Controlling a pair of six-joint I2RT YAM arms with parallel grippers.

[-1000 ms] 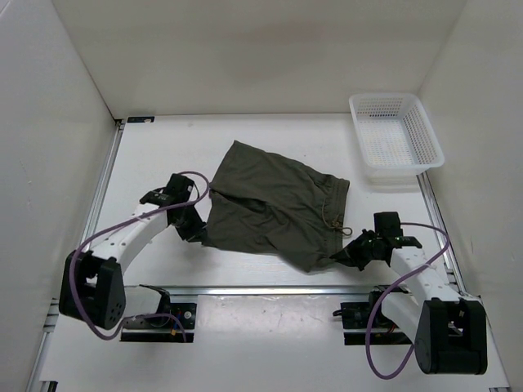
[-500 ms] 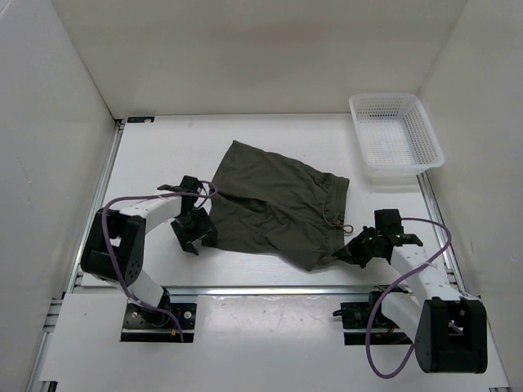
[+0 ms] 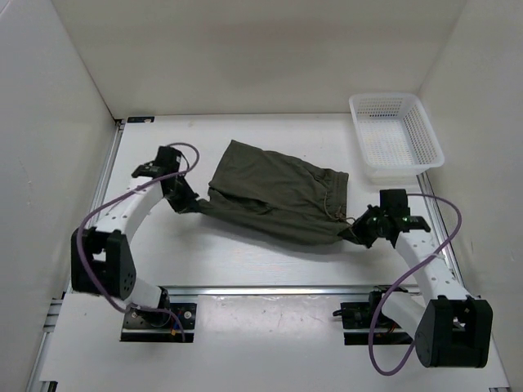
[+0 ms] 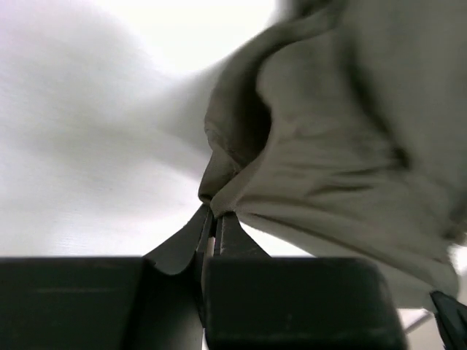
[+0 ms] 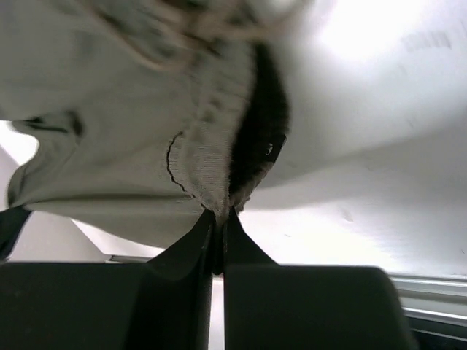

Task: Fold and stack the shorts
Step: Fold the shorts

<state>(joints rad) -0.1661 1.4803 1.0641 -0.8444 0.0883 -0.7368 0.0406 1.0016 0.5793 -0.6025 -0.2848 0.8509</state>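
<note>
The shorts [image 3: 274, 192] lie across the middle of the desk [image 3: 270, 265], held at two ends. The left hand [image 3: 189, 204] is at their left edge. In its wrist view both fingers are pressed together on a small fold of the olive cloth, which bunches and spreads away to the right from the fingertips. The right hand [image 3: 353, 233] is at the near right corner, by the waist. Its wrist view shows the fingers pinching the ribbed edge of the waistband, with the cloth hanging away to the left and the white desk behind.

Between the two hands the near edge of the shorts sags in a slack curve. The far left corner points toward the back of the desk. The drawstring [image 3: 333, 214] dangles as a thin loop at the waist end, just beside the right hand.

A white mesh basket [image 3: 395, 135] stands at the far right corner of the desk, apart from the shorts.
</note>
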